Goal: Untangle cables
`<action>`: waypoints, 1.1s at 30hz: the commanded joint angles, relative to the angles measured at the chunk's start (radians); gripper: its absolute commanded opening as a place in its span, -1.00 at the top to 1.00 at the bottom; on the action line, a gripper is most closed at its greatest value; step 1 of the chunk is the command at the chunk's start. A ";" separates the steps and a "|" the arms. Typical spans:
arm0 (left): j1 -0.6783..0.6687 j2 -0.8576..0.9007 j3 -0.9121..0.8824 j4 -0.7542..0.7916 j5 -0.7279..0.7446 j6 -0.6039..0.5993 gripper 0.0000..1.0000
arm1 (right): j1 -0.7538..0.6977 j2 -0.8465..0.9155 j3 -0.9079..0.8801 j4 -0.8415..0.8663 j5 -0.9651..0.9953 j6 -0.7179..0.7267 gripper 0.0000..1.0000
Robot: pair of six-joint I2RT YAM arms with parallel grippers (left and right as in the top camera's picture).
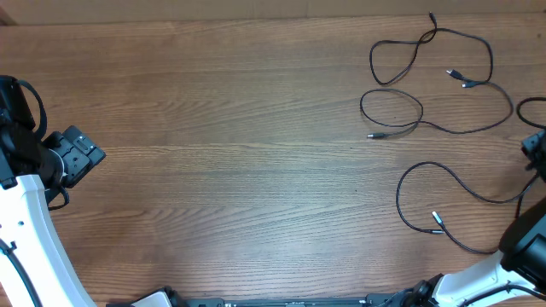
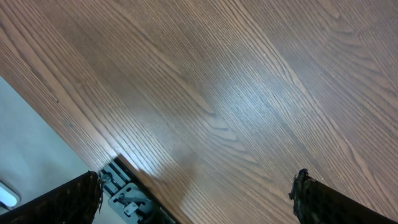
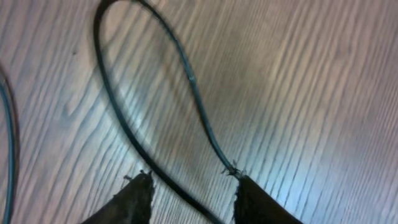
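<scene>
Left claw: fingers spread wide over bare table, left side. Right claw: fingers partly apart, low over the table, straddling a black cable loop. One strand runs between them, nothing pinched. The cables lie in loose loops at the table's right end.

The left arm is white, with black joints, wires and left gripper.
</scene>
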 commanded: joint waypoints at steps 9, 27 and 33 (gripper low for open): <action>0.004 0.002 -0.004 -0.002 0.001 -0.015 -0.99 | -0.047 0.003 -0.004 0.026 -0.092 -0.003 0.25; 0.004 0.002 -0.004 -0.002 0.001 -0.015 -0.99 | -0.065 0.003 0.022 -0.098 -0.051 0.056 0.93; 0.004 0.002 -0.004 -0.002 0.001 -0.015 -0.99 | -0.065 0.002 0.110 -0.179 -0.051 0.024 0.89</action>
